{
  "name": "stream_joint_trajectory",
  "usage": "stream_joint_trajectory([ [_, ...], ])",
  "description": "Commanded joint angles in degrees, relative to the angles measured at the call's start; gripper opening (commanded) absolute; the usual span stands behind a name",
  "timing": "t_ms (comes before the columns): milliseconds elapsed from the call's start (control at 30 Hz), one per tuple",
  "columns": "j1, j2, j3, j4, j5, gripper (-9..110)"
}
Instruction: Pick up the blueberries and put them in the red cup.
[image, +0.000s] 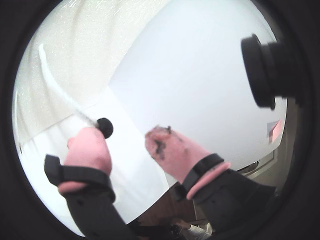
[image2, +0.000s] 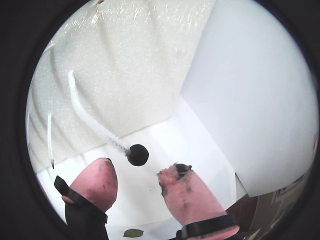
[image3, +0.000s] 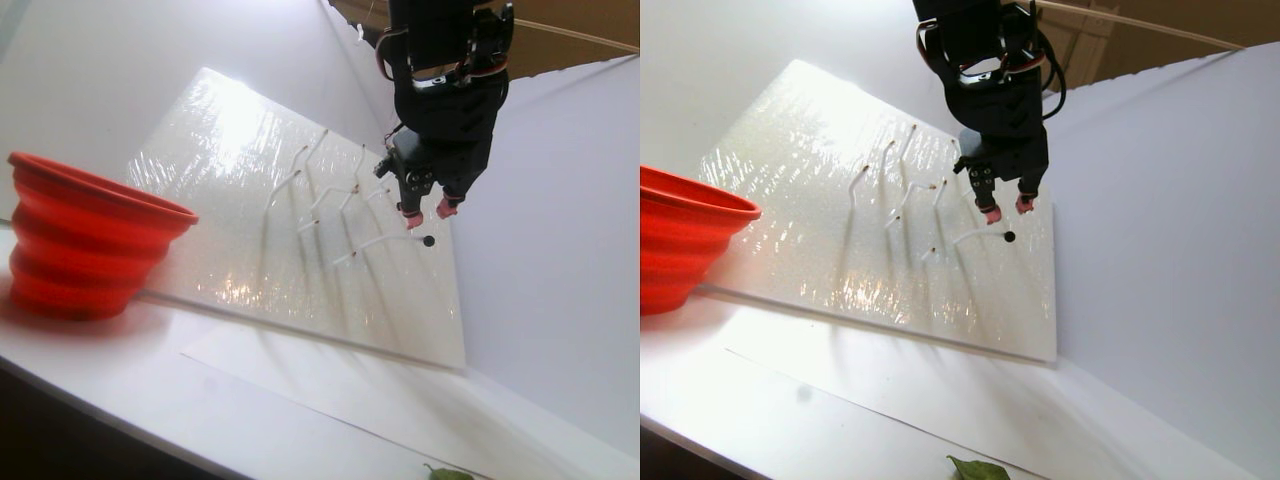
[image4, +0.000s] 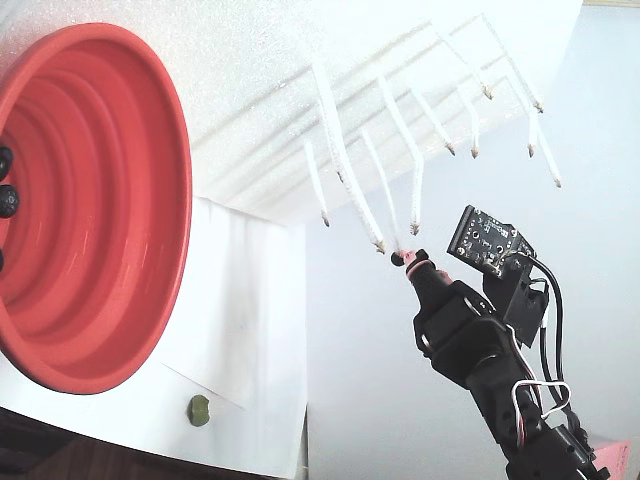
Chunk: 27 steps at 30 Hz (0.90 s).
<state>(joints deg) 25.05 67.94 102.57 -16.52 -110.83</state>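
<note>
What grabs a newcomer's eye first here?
The big red-orange ribbed cup fills the left of the fixed view, with a few dark blueberries already inside at its left edge. Next, the white foam board with thin white stalks sticking out, one still tipped by a lone black berry. The arm's pink-tipped claw sits open just beside that berry.

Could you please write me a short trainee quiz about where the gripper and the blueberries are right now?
1. True or false: the pink-tipped black gripper is shut on the dark round blueberry.
2. That blueberry sits: A) on the table; B) on a thin white stem's tip; C) in the cup.
3. What already lies in the large red-orange ringed cup?
Key: 1 false, the jaws are open; 2 B; 3 dark blueberries, at the fixed view's left edge.
</note>
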Motion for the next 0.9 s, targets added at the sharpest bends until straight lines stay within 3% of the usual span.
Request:
stream_joint_trajectory([
  [0,3.6,1.32,-5.89,-2.11,-0.88,17],
  [867,2.9,-3.78,-10.46,-2.72,-1.41,17],
])
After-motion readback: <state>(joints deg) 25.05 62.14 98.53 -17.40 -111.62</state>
